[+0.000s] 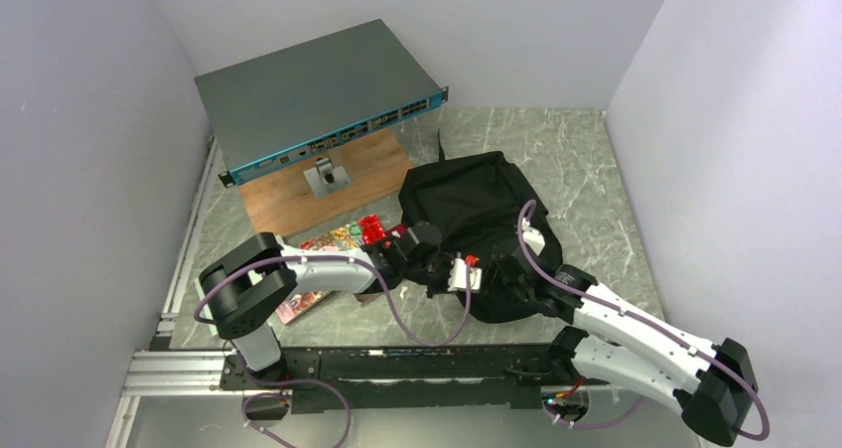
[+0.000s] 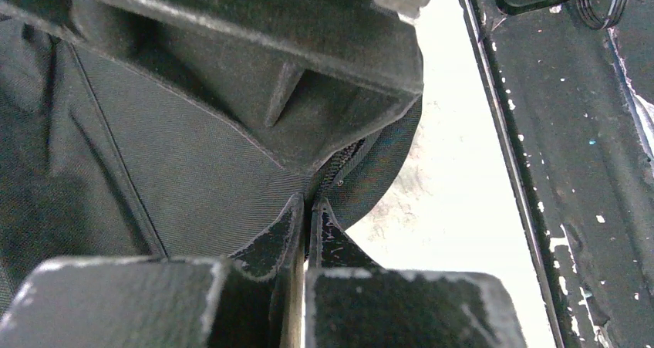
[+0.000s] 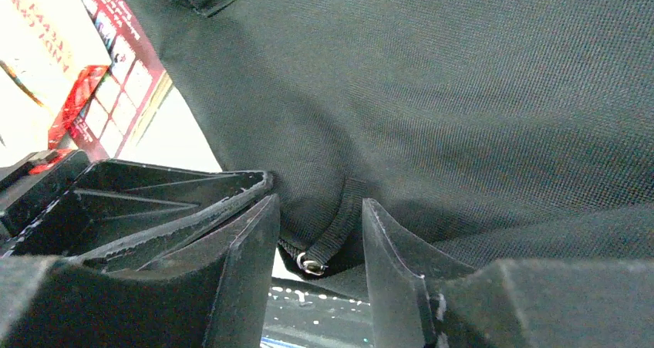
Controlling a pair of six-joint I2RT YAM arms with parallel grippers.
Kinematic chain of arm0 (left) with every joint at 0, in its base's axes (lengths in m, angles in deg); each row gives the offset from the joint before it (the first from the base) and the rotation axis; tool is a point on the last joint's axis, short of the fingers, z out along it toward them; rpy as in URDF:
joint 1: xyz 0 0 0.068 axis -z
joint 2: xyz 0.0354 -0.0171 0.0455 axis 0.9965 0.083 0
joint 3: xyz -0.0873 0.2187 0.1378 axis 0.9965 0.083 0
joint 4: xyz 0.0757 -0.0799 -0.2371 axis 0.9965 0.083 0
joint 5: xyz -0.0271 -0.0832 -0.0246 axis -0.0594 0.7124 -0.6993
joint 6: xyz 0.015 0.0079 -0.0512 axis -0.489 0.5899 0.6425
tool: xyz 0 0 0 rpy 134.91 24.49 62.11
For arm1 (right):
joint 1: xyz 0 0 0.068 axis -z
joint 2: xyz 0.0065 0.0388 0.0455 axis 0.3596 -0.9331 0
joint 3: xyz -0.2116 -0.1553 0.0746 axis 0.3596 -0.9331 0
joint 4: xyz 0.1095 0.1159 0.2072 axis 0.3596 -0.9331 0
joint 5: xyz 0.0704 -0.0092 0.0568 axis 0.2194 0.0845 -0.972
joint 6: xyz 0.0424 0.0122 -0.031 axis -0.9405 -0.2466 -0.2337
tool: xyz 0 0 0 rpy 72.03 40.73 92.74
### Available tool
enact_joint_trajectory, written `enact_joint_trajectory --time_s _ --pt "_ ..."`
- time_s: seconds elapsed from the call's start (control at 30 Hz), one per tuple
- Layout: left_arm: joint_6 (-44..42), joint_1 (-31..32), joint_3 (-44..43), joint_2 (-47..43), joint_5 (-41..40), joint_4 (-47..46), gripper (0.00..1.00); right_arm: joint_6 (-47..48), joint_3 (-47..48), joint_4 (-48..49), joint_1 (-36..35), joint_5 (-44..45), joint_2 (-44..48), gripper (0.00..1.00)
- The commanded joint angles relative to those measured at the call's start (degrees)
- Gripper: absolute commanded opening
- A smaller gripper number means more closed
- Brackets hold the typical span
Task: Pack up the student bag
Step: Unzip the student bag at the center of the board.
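Low against the student bag (image 1: pixel 467 200), left hand (image 2: pixel 308 209) faces right hand (image 3: pixel 318 209).

Pale walls (image 1: pixel 79 120), grey-green marble tabletop (image 1: pixel 586 170)

Left pincer (image 1: pixel 455 269) and right pincer (image 1: pixel 499 277) meet at the student bag (image 1: pixel 475 192) near edge

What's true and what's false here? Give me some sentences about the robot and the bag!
1. The backpack is black. True.
2. The grey box lies flat on the table. False: it rests on a wooden block.
3. The left gripper is wide open. False: it is shut on the backpack's zipper edge.
4. The right gripper is open, with a small strap tab between its fingers. True.
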Motion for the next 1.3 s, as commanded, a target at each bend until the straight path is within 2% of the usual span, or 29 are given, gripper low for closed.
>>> enact_joint_trajectory --time_s 0.0,0.23,0.3,0.43,0.6,0.7,0.77,0.87,0.97,1.07,1.2,1.27 --pt "-0.5 0.7 -1.6 -1.3 1.5 -1.5 0.0 -0.9 -1.7 2.6 0.7 -2.6 2.5 0.44" --pt "-0.6 0.7 -1.4 -1.7 1.1 -1.3 0.0 -2.2 -7.6 12.3 4.9 -9.1 2.8 0.22" --pt "-0.6 0.7 -1.3 -1.8 1.1 -1.2 0.0 -1.6 -8.2 12.7 5.6 -9.4 3.1 0.17" --pt "-0.7 0.7 -1.6 -1.3 0.9 -1.2 0.0 2.9 -5.9 9.1 5.8 -6.0 5.3 0.0" --pt "-0.8 0.7 -1.1 -1.3 0.4 -1.5 0.0 7.6 -0.6 -0.8 5.4 6.4 5.4 0.0" --pt "1.1 0.5 -2.7 -1.3 3.6 0.9 0.0 12.3 -4.0 6.1 4.3 7.3 8.9 0.0" --pt "3.7 0.4 -3.8 -1.3 6.9 1.9 0.15 14.6 -7.1 11.6 4.2 5.4 12.5 0.0" --pt "8.4 -0.3 -6.1 -0.3 10.3 2.6 0.49 18.9 -7.5 16.1 4.2 1.6 15.4 0.0" --pt "14.7 -2.3 -8.2 1.3 13.3 1.8 0.62 21.0 -6.0 15.8 4.2 -0.6 14.9 0.0" --pt "18.6 -3.8 -11.0 3.1 14.1 2.6 0.62 21.5 -5.6 15.4 4.2 -2.5 14.4 0.0" --pt "20.6 -5.0 -11.3 3.9 13.9 1.5 0.53 21.0 -5.3 14.9 4.2 -3.7 15.0 0.0" --pt "18.9 -5.1 -12.1 4.6 14.3 3.6 0.52 21.1 -4.5 14.1 4.2 -3.1 15.4 0.0"
